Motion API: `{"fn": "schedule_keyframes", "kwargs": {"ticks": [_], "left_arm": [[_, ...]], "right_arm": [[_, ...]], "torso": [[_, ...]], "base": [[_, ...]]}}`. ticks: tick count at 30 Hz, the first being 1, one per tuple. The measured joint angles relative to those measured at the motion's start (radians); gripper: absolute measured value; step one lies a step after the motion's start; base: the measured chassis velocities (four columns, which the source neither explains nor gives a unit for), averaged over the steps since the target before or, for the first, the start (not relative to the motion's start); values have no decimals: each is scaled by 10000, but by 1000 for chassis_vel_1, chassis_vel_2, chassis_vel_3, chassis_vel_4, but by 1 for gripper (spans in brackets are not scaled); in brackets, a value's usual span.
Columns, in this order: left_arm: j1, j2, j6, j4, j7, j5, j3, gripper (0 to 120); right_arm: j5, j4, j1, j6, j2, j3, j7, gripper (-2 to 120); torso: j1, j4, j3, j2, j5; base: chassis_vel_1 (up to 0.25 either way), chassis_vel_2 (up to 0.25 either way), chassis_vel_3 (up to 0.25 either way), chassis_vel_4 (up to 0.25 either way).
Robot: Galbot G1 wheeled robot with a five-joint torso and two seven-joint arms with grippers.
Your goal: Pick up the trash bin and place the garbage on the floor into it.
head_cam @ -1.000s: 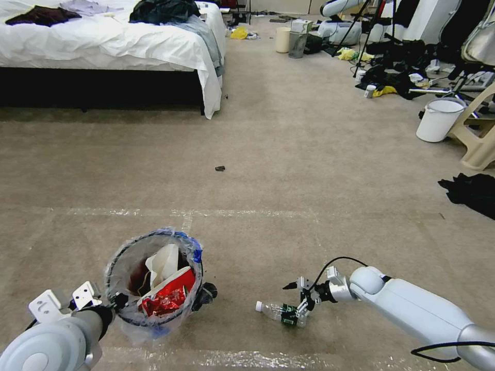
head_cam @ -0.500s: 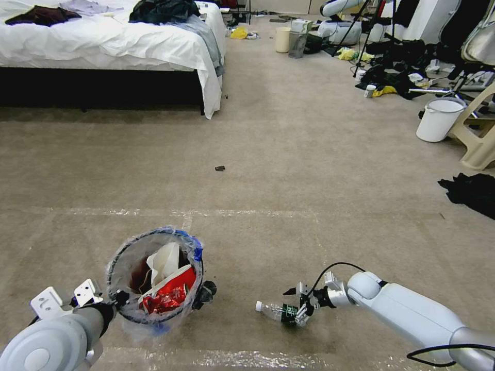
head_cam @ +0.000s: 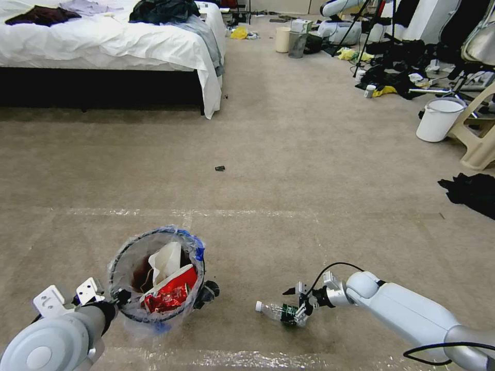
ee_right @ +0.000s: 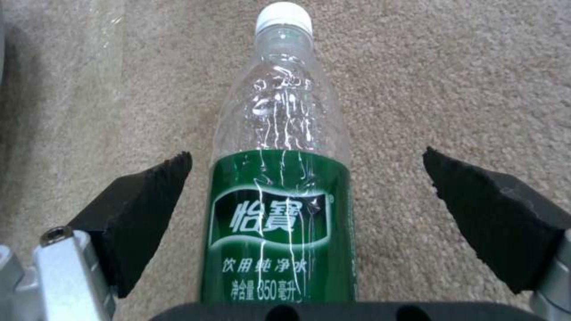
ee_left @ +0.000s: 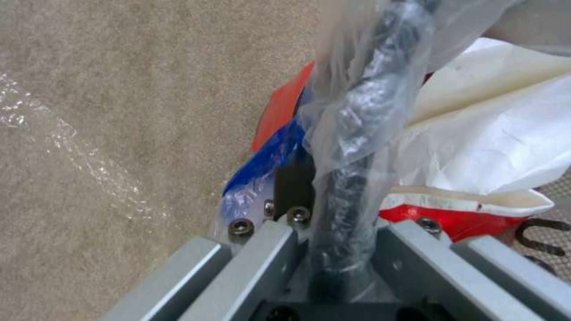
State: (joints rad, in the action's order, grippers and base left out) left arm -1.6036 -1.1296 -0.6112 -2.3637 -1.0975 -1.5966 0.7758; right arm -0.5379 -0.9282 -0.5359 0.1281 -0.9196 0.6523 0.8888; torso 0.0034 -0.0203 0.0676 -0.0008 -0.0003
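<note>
The trash bin (head_cam: 116, 265), lined with a clear bag with blue edging, hangs at lower left. My left gripper (head_cam: 120, 298) is shut on its near rim (ee_left: 357, 133). Inside lie white paper (head_cam: 166, 260) and a red wrapper (head_cam: 167, 299). A clear green-labelled bottle (head_cam: 276, 310) lies on the carpet, its white cap pointing towards the bin. My right gripper (head_cam: 301, 305) is open and low over it. In the right wrist view the bottle (ee_right: 279, 187) lies between the black pads (ee_right: 142, 209), with a gap on each side.
A small dark scrap (head_cam: 220, 168) lies on the carpet farther ahead. A tape line (head_cam: 232, 213) crosses the floor. A bed (head_cam: 103, 41) stands at back left. At the right are a white bucket (head_cam: 438, 119), a beige chair (head_cam: 479, 134) and dark clothes (head_cam: 472, 191).
My right arm has sunk slightly lower over the bottle. The bin in my left gripper has shifted a little to the right.
</note>
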Motion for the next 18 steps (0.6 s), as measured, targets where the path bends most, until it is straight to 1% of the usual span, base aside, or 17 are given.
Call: {"fn": "schedule_keyframes", "kwargs": {"ticks": [2,5,8,11,13,18], "left_arm": [[-4,9,0,0,0,-1,7,0],[-23,14,0,-4,0,2,14,0],[-25,6,0,-4,1,11,12,0],[-25,-4,0,-14,7,37,-5,0],[-15,-7,0,-23,13,58,-22,0],[-10,-24,0,-36,20,84,-48,0]], "right_arm": [[0,75,19,1,-52,10,36,97],[-4,337,101,2,-190,59,117,90],[-4,411,119,8,-226,66,139,89],[-22,506,125,8,-271,68,201,85],[-23,543,67,7,-293,42,201,79],[26,650,-48,9,-320,-41,229,79]], "torso": [[0,0,0,0,0],[0,0,0,0,0],[0,0,0,0,0],[0,0,0,0,0],[-1,0,0,0,1],[0,-1,0,1,1]], "base": [[0,0,0,0],[0,0,0,0],[0,0,0,0],[0,0,0,0],[0,0,0,0],[0,0,0,0]]}}
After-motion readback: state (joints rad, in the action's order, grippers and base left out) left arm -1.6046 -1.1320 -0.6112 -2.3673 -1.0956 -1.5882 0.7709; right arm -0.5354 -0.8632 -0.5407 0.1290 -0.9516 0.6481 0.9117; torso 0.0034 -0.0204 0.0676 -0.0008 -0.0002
